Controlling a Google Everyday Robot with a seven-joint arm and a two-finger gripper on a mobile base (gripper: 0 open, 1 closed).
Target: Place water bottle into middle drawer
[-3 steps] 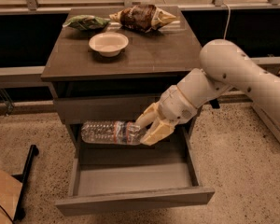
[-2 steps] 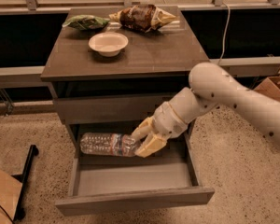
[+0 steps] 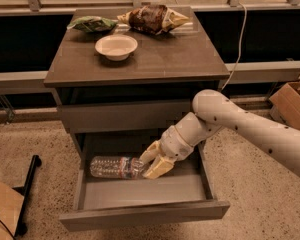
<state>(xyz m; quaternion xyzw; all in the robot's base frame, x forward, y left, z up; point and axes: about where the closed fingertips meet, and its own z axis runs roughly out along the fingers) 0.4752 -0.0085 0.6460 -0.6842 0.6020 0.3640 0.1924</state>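
The water bottle [image 3: 112, 167] looks light, thin-walled and slick, so the stiffer neck by the cap is the safest hold. The gripper [image 3: 151, 162] clamps it there, body pointing to 9 o'clock, low inside the open middle drawer [image 3: 140, 193]. A second ago the bottle hung higher.

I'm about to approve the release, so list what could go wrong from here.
1. The water bottle lies on its side, held by the cap end in the gripper; once let go, it may roll across the middle drawer.
2. The gripper sits lower than the closed drawer front above; lifting up and in toward the cabinet could strike it.
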